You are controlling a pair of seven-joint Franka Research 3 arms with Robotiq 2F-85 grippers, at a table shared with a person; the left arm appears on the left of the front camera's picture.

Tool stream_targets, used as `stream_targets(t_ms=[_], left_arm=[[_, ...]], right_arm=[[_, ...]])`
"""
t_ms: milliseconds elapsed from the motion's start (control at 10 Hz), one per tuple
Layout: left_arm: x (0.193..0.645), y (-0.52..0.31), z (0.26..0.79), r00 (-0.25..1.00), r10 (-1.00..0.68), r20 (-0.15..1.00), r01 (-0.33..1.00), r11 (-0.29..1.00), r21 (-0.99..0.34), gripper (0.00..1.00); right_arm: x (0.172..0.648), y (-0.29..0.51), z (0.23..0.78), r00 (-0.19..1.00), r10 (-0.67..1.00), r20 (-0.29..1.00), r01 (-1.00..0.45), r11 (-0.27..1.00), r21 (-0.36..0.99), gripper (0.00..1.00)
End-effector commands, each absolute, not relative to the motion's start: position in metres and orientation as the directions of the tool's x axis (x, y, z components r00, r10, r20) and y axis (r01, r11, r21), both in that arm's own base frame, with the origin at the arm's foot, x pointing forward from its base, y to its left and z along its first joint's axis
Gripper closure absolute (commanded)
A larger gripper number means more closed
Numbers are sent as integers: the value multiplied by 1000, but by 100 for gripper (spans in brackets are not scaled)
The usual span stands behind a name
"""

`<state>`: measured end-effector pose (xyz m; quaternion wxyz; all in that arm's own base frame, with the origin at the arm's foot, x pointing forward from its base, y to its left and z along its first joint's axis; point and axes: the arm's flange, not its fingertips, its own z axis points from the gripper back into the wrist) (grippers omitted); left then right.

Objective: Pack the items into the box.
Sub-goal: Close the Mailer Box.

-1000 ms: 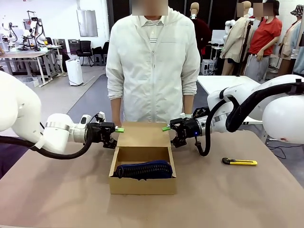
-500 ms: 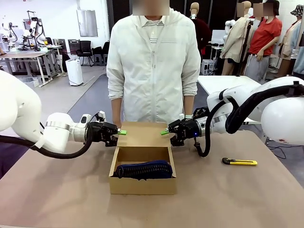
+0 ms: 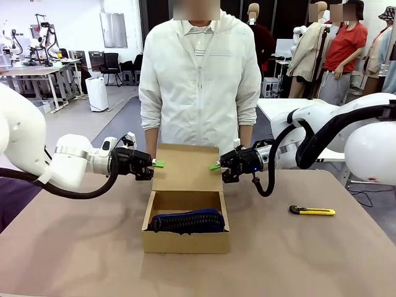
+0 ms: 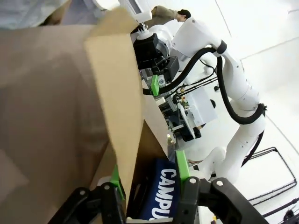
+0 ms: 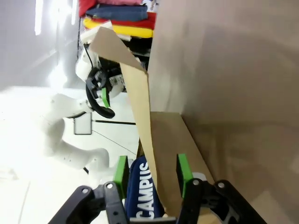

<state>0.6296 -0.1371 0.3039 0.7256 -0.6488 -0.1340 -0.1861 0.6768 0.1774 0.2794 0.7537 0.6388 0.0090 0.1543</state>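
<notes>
With jaws half-narrowed, not pinching, your left gripper (image 3: 158, 164) and right gripper (image 3: 215, 166) are straddling the side edges of the flap lid (image 3: 185, 168), apparently to close it over the navy pouch (image 3: 185, 221) lying inside the box (image 3: 185, 242).

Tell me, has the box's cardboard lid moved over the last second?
Yes. The lid has swung upward: its far edge now reaches higher up the person's white jacket, while the box itself sits where it was.
</notes>
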Motion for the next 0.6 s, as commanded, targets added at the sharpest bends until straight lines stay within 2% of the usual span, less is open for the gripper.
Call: stream_targets(t_ms=[0, 300, 400, 500], left_arm=[[608, -138, 321, 850, -99, 518, 527, 112, -843, 46], [594, -144, 336, 809, -104, 579, 588, 108, -802, 46], [591, -145, 338, 815, -84, 573, 579, 150, -802, 46], [607, -140, 339, 828, -111, 550, 560, 101, -823, 46]], right_arm=[[651, 164, 297, 915, 219, 339, -372, 133, 919, 44], [641, 166, 299, 825, 259, 501, -532, 59, 845, 44], [661, 162, 306, 889, 249, 385, -421, 110, 900, 44], [661, 162, 306, 889, 249, 385, -421, 110, 900, 44]])
